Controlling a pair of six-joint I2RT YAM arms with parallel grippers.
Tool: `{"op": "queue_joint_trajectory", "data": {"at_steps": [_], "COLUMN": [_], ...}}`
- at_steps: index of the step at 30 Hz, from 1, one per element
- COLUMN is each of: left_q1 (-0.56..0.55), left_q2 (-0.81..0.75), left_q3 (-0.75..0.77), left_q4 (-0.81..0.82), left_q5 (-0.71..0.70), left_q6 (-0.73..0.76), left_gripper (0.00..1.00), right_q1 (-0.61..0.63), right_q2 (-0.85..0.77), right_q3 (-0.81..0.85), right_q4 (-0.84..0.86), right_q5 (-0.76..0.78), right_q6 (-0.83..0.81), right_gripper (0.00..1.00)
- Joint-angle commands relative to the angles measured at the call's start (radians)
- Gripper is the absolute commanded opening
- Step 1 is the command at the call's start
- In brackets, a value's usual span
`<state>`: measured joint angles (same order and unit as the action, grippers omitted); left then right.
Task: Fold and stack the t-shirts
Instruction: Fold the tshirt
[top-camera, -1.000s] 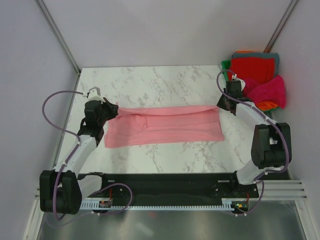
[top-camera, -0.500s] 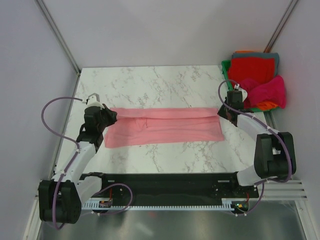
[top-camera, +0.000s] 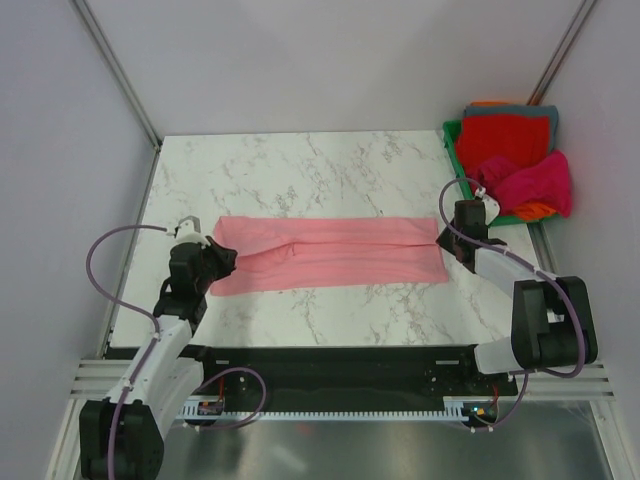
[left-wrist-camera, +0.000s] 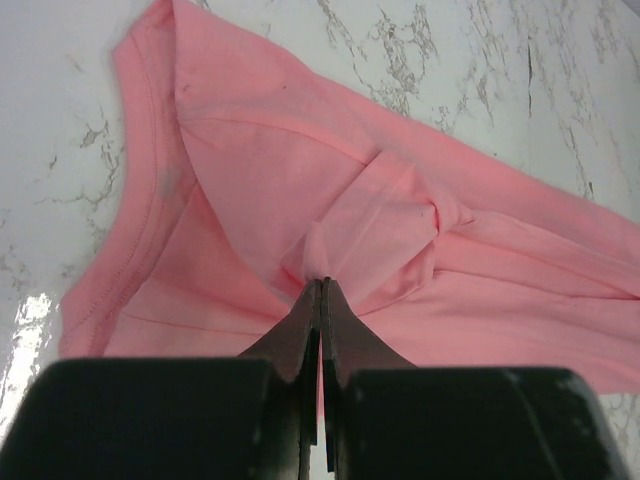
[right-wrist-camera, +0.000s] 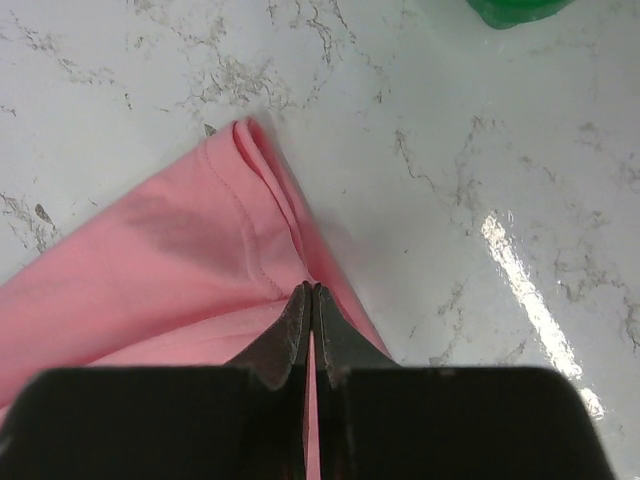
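A light salmon-pink t-shirt (top-camera: 330, 253) lies across the marble table as a long folded strip. My left gripper (top-camera: 222, 262) is shut on a pinch of its cloth at the left end; the left wrist view shows the cloth (left-wrist-camera: 380, 220) bunched at the closed fingertips (left-wrist-camera: 321, 285). My right gripper (top-camera: 447, 240) is shut on the shirt's right edge; the right wrist view shows the hem (right-wrist-camera: 250, 200) folded over at the fingertips (right-wrist-camera: 312, 290). Other tees, red (top-camera: 505, 135) and magenta (top-camera: 540, 185), are piled at the back right.
A green plastic bin (top-camera: 452, 132) holds the pile at the table's back right corner, with orange and teal-grey cloth under the red one. Its green corner shows in the right wrist view (right-wrist-camera: 510, 10). White walls close in on both sides.
Both grippers have pulled toward the near edge, dragging the far edge of the pink shirt over itself. The strip is about as wide as before and lies in the same place.
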<state>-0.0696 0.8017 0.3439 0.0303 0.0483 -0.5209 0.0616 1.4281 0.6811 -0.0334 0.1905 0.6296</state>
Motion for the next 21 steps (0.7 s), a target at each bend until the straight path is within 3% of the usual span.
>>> {"op": "queue_joint_trajectory", "data": {"at_steps": [1,6,9,14,18,21], "left_q1": [-0.001,-0.001,-0.001,-0.001,-0.001,-0.001], "left_q2": [-0.062,-0.114,-0.144,-0.235,-0.26,-0.172], "left_q3": [-0.051,-0.08,-0.079,-0.092,-0.059,0.004], "left_q4": [0.01,-0.026,-0.082,-0.109,-0.141,-0.145], "left_q5": [0.03,0.022,0.022,-0.005,-0.045,-0.045], "left_q6": [-0.039,-0.053,-0.068,-0.083,-0.108,-0.128], "left_gripper": [0.02,0.02,0.21,0.28,0.38,0.45], "right_q1": [-0.002,-0.002,-0.002,0.006,0.023,0.058], "right_q2": [-0.054,-0.073,-0.103,-0.185,-0.256,-0.233], "right_q3": [-0.028,-0.046,-0.064,-0.094,-0.11,-0.065], "right_q4": [0.079,0.076,0.067,0.052,0.101,0.102], "right_q5": [0.049,0.082,0.104,0.141,0.087,-0.035], "right_q6": [0.039,0.059,0.071,0.081,0.023,0.004], "right_gripper": [0.06,0.1,0.24,0.44,0.45,0.41]}}
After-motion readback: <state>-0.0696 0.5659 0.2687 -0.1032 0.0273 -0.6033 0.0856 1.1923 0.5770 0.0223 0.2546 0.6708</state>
